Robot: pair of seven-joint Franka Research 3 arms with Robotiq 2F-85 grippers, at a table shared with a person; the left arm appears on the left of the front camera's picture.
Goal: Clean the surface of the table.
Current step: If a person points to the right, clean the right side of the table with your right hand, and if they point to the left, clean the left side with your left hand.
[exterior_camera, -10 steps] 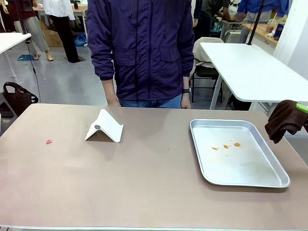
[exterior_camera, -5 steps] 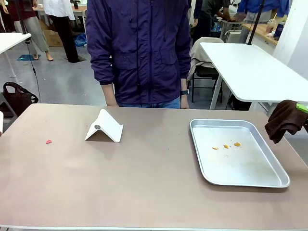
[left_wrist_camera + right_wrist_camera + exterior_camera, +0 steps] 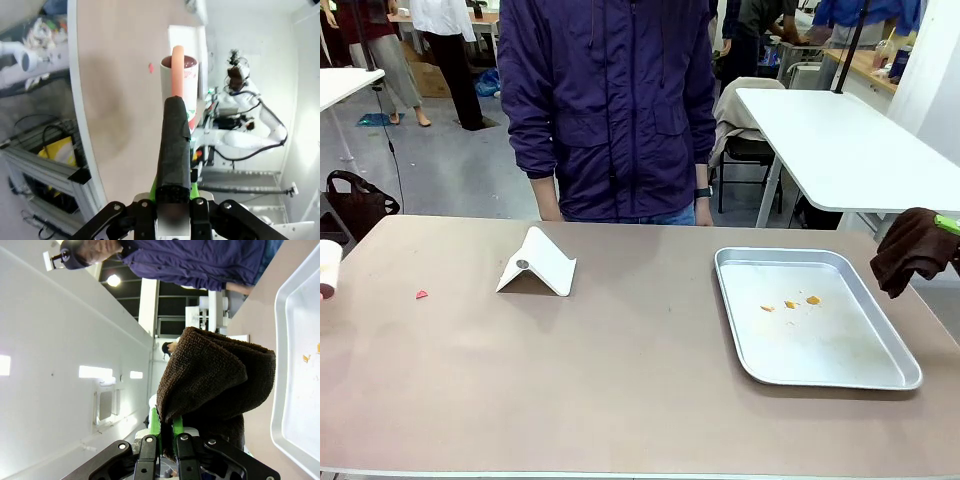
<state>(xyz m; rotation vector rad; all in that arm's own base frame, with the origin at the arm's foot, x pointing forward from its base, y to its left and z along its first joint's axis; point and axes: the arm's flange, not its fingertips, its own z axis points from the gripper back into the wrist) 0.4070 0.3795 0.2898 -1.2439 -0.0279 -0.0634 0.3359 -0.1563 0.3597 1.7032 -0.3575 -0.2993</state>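
Open room over the middle and near half of the table (image 3: pixel 620 390), between stand (image 3: pixel 537 263) left of centre and tray (image 3: pixel 820 345) by the right edge. Near the left edge, a red scrap (image 3: pixel 421 294). At that edge, roller (image 3: pixel 328 270), pinched by its black handle in the left gripper (image 3: pixel 173 192). Off the right edge, brown cloth (image 3: pixel 912 250), clamped tight in the right gripper (image 3: pixel 165 432). Matte taupe top, thin pale rim, spanning the front view. Orange crumbs (image 3: pixel 790 303) in the tray. Person (image 3: pixel 610 100) at the far side
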